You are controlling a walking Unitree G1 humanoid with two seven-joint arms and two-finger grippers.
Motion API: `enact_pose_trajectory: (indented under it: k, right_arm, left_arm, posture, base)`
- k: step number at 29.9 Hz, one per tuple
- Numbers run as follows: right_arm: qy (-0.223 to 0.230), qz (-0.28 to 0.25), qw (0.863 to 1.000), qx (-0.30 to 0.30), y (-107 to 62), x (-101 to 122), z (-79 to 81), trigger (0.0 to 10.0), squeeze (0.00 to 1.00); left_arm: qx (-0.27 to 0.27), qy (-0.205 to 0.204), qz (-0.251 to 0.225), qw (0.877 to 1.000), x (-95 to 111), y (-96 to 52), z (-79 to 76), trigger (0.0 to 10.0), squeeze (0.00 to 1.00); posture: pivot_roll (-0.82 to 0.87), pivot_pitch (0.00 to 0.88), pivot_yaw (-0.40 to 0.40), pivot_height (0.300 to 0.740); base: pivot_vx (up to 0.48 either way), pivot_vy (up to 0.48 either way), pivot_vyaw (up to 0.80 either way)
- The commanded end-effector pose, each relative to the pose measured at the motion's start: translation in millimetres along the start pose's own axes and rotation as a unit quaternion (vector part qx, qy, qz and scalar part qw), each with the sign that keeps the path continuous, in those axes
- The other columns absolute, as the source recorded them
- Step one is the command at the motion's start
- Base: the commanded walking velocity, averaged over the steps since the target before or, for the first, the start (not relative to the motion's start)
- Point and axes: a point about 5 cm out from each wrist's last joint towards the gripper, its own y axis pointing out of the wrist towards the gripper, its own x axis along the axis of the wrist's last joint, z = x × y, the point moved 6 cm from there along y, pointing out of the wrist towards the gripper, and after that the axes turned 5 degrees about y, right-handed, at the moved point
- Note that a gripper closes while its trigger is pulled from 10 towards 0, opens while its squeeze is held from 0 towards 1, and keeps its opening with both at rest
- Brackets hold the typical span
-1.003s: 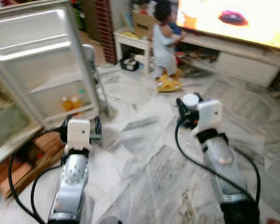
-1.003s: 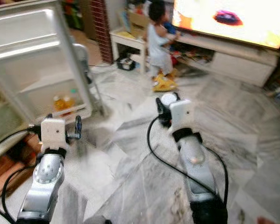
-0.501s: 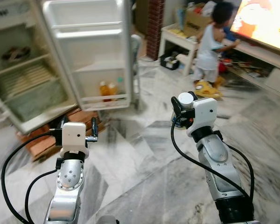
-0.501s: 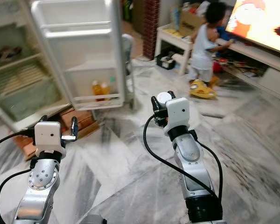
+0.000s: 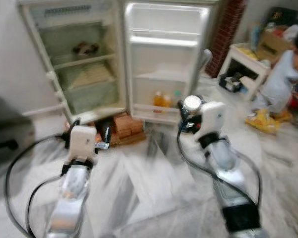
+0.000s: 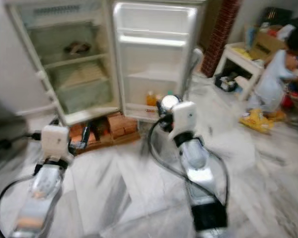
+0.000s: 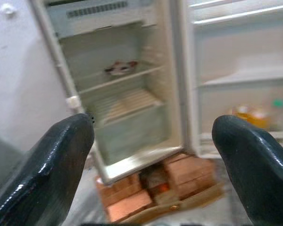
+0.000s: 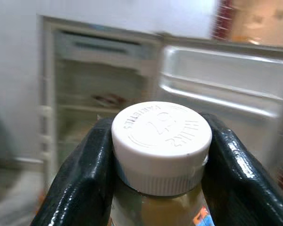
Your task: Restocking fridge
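A small fridge (image 5: 84, 74) stands open ahead, its door (image 5: 166, 64) swung wide to the right. Two orange bottles (image 5: 161, 100) sit on the door's lower shelf, and a dark item (image 5: 84, 48) lies on an upper shelf inside. My right gripper (image 8: 155, 165) is shut on a bottle (image 8: 161, 146) with a white cap and yellowish contents, held up in front of the door (image 5: 191, 106). My left gripper (image 5: 87, 134) is open and holds nothing, lower left, pointing toward the fridge compartment (image 7: 127, 103).
Bricks (image 5: 126, 126) lie under the fridge. A person (image 5: 283, 82) stands at the right near a white low table (image 5: 243, 59) and a brick pillar (image 5: 227, 29). A dark blurred object (image 5: 7, 134) sits at the left. The floor is grey marble (image 5: 154, 193).
The view has swung left, so the open fridge now sits ahead and the person has slid to the right edge. Both grippers have shifted and turned a little; the right still holds the bottle.
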Motion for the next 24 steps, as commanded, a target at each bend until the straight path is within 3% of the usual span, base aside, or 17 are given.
enact_pose_trajectory:
  k: [1,8,19,24]
  right_arm:
    - [-0.013,-0.013,1.0,-0.019,-1.2,8.0,-16.5,10.0,0.0]
    - [-0.02,-0.019,1.0,0.006,1.1,9.8,-6.7,10.0,0.0]
    - [-0.02,-0.032,0.999,0.004,7.0,13.9,-8.6,10.0,0.0]
    - [-0.022,-0.037,0.999,0.01,10.0,16.7,-6.0,10.0,0.0]
  left_arm:
    - [-0.013,-0.005,-0.011,1.0,7.1,2.0,-9.8,10.0,0.0]
    - [-0.018,-0.005,-0.012,1.0,8.0,4.1,-12.3,10.0,0.0]
    - [-0.023,-0.004,-0.011,1.0,7.6,5.5,-14.9,10.0,0.0]
    - [-0.025,-0.005,-0.013,1.0,8.0,5.8,-16.7,10.0,0.0]
  posture:
    - [0.1,0.0,-0.042,0.74]
    - [0.1,0.0,-0.044,0.74]
    - [0.1,0.0,-0.046,0.74]
    - [0.1,0.0,-0.046,0.74]
  base:
    - [0.48,0.0,0.0]
    - [0.48,0.0,0.0]
    - [0.48,0.0,0.52]
    - [0.48,0.0,0.0]
